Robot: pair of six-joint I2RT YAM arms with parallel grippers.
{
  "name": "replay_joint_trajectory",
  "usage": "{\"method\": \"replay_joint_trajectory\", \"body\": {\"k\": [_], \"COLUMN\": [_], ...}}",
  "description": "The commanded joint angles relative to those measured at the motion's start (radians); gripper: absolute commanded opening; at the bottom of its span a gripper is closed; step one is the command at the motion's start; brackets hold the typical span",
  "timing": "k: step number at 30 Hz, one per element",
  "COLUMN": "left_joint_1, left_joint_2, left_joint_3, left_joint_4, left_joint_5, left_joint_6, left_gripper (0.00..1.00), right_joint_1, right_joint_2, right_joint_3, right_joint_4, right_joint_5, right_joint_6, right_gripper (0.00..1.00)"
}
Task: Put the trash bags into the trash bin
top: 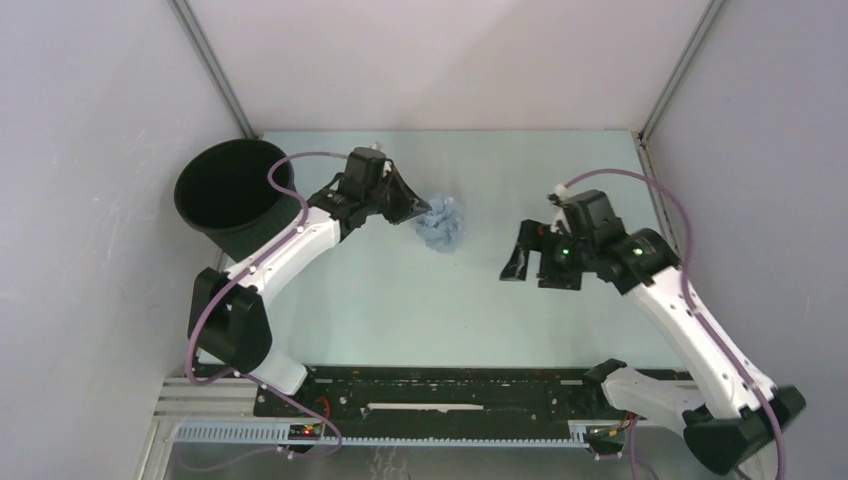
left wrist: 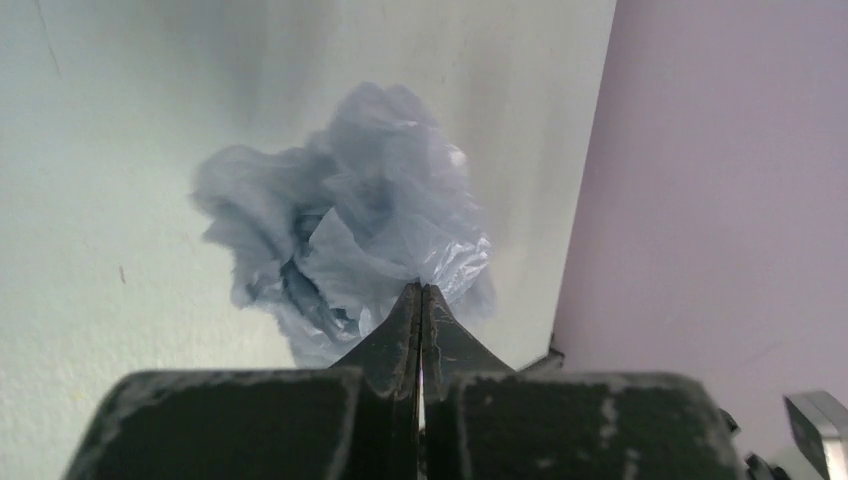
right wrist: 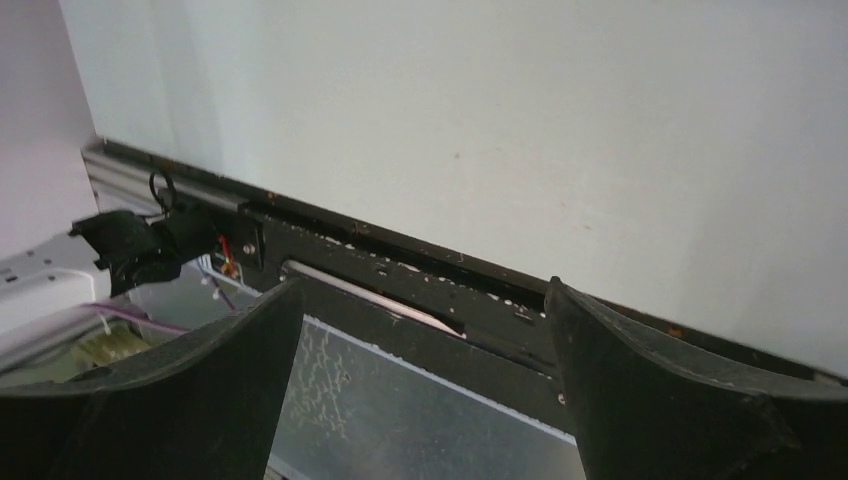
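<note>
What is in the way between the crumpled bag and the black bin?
Nothing on the table sits between the bag and the bin. Only the left arm itself lies across that gap, its jaws shut on the bag.

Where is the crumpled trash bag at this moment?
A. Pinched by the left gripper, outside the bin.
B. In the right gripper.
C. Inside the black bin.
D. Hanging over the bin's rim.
A: the left gripper is shut on the trash bag at its edge, the trash bin stands apart, and the right gripper is open and empty.
</note>
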State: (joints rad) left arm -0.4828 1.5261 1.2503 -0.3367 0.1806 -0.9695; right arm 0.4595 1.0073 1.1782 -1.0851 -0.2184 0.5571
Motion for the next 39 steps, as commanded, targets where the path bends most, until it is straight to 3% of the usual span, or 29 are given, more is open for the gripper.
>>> {"method": "replay_joint_trajectory", "body": {"k": [1, 7, 15, 20, 27, 30, 37, 39], "left_joint_1": [-0.005, -0.009, -0.013, -0.013, -0.027, -0.042, -0.061, -0.06], "left_joint_2": [-0.041, -0.015, -0.052, -0.046, -0.057, -0.044, -0.033, -0.03], "left_joint_3": [-0.009, 0.07, 0.12, 0.129, 0.129, 0.148, 0.154, 0.165], "left_joint_4": [-0.034, -0.148, -0.207, -0.23, -0.213, -0.207, -0.145, -0.143], "left_joint_5": [0.137, 0.201, 0.244, 0.283, 0.298, 0.3, 0.329, 0.329], "left_joint_6": [-0.13, -0.101, -0.031, -0.036, -0.051, -0.056, -0.114, -0.114], "left_gripper": [0.0, 0.0, 0.0, 0.0, 0.0, 0.0, 0.0, 0.0], "right_joint_1": [0.071, 0.048, -0.135, -0.077, -0.01, 0.017, 0.001, -0.039], "right_joint_2": [0.103, 0.205, 0.258, 0.28, 0.292, 0.339, 0.397, 0.426], "right_joint_3": [0.0, 0.001, 0.004, 0.029, 0.029, 0.03, 0.03, 0.029], "right_joint_4": [0.178, 0.292, 0.336, 0.361, 0.522, 0.566, 0.529, 0.486], "right_joint_5": [-0.09, -0.172, -0.28, -0.306, -0.288, -0.307, -0.233, -0.258], "right_joint_6": [-0.042, -0.04, -0.119, -0.153, -0.042, 0.03, 0.009, -0.007], "right_gripper": [1.0, 1.0, 0.98, 0.98, 0.98, 0.89, 0.84, 0.66]}}
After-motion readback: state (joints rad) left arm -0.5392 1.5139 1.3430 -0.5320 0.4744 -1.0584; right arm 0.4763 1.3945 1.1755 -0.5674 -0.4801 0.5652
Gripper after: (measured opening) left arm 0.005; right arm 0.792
